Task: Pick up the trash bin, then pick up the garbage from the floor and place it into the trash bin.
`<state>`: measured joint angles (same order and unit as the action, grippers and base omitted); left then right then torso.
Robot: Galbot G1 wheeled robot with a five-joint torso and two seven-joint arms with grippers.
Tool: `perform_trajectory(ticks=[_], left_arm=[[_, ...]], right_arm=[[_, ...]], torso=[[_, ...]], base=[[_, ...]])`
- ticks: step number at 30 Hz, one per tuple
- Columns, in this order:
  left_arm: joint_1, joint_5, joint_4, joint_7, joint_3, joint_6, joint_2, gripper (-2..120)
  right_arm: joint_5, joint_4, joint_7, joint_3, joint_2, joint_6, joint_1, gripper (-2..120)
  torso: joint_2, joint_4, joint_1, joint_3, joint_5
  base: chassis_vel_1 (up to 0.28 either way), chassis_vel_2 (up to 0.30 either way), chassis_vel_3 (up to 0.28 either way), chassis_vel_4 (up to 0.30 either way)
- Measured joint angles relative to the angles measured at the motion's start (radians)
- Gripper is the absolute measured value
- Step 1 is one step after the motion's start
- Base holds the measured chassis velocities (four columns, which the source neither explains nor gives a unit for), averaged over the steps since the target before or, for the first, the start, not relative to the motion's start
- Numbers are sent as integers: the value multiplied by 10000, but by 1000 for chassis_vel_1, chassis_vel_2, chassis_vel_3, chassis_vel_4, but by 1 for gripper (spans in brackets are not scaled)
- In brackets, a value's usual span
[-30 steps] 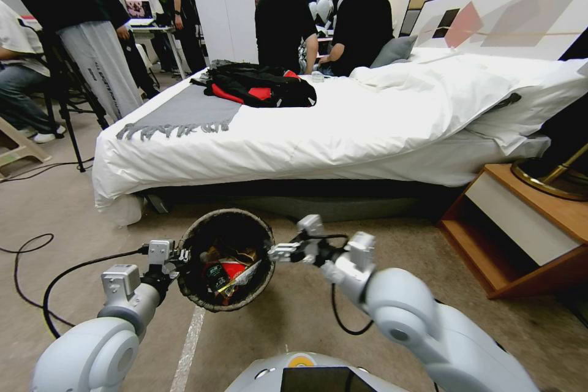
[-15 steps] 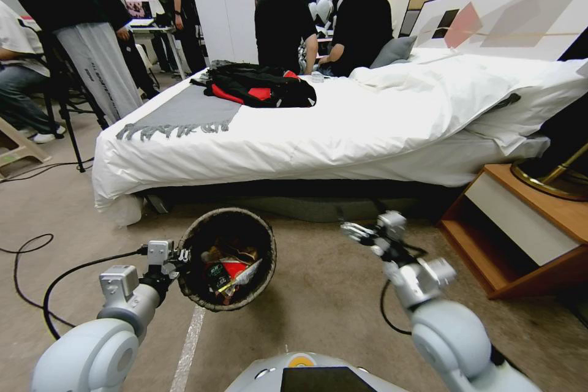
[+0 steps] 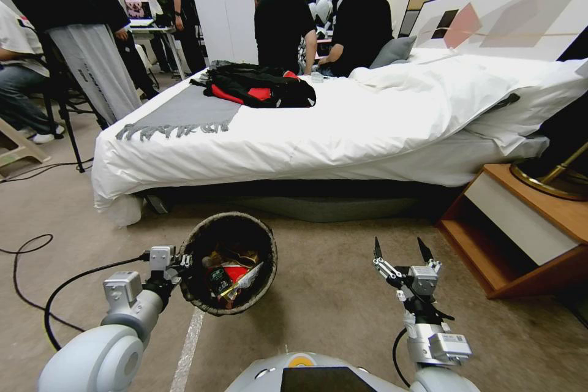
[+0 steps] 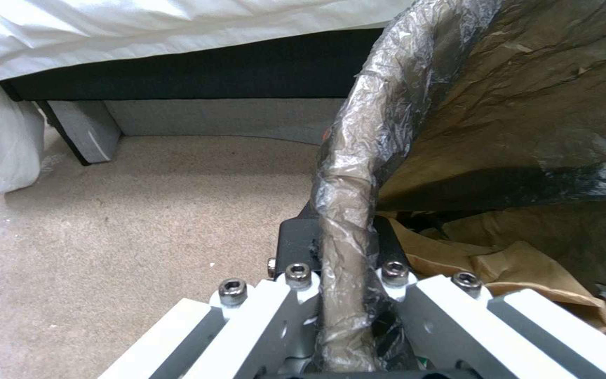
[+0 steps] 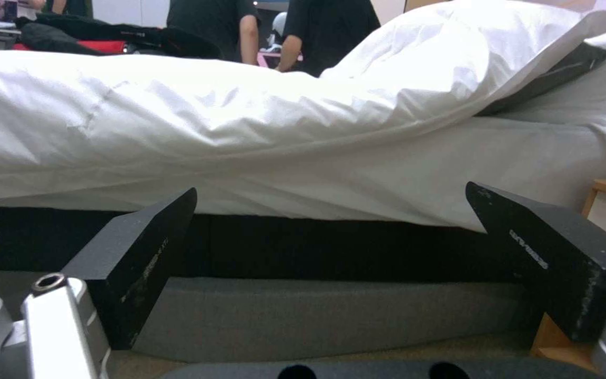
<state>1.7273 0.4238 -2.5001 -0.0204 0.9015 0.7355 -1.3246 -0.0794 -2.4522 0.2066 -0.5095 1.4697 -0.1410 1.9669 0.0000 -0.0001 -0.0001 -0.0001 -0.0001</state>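
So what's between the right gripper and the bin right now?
Only bare floor, by the head view: the open right gripper hangs apart from the bin, which the left gripper clamps by its rim.

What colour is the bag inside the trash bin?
Dark brown-black, folded over the trash bin's rim; the left wrist view shows it best.

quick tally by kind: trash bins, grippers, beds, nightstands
trash bin: 1
grippers: 2, left gripper shut on its rim, right gripper open
bed: 1
nightstand: 1
total: 5
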Motion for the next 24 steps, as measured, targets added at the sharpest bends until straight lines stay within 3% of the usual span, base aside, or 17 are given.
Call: perform_trajectory(ticks=[24], left_arm=[[-2,-237,0,-40,83,0,1,1]], right_arm=[[341,208,138,364,-177,869,-462,100]], torso=[[0,2,1,1,0]], base=[[41,41,44,42]])
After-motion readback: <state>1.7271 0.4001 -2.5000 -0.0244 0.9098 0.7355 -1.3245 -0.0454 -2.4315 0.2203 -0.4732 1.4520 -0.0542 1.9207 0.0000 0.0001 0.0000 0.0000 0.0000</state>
